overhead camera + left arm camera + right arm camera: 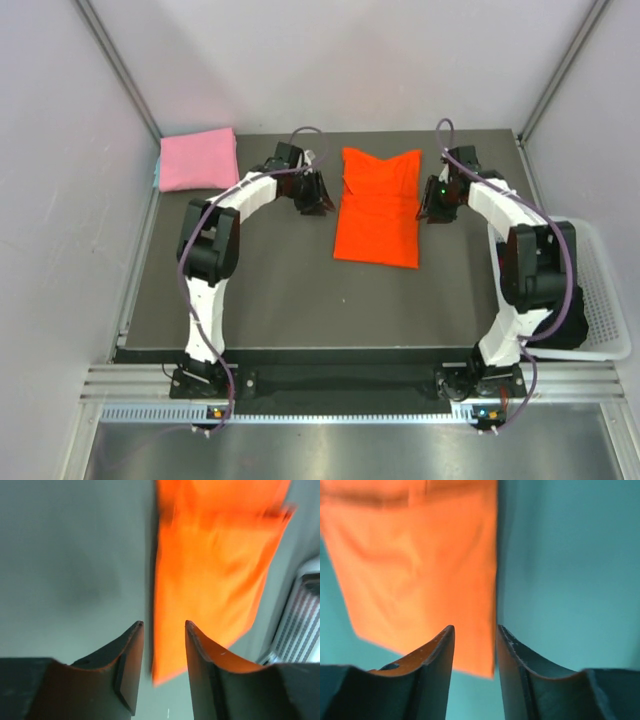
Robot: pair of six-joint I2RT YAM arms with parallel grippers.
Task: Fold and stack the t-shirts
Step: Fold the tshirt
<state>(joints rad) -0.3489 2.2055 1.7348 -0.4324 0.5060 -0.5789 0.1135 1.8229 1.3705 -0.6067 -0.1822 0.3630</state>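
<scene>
The orange-red t-shirt (378,205) lies folded into a broad rectangle in the middle of the dark table, sleeves end at the far side. The pink t-shirt (198,160) lies folded at the far left corner. My left gripper (318,200) is open and empty just left of the orange shirt's far half; the shirt shows in the left wrist view (215,565) ahead of the gripper (164,625). My right gripper (432,205) is open and empty just right of the shirt, whose edge shows in the right wrist view (420,565) beyond the gripper (475,628).
A white lattice basket (600,300) stands off the table's right edge, and shows in the left wrist view (300,625). Grey walls close in on the left, back and right.
</scene>
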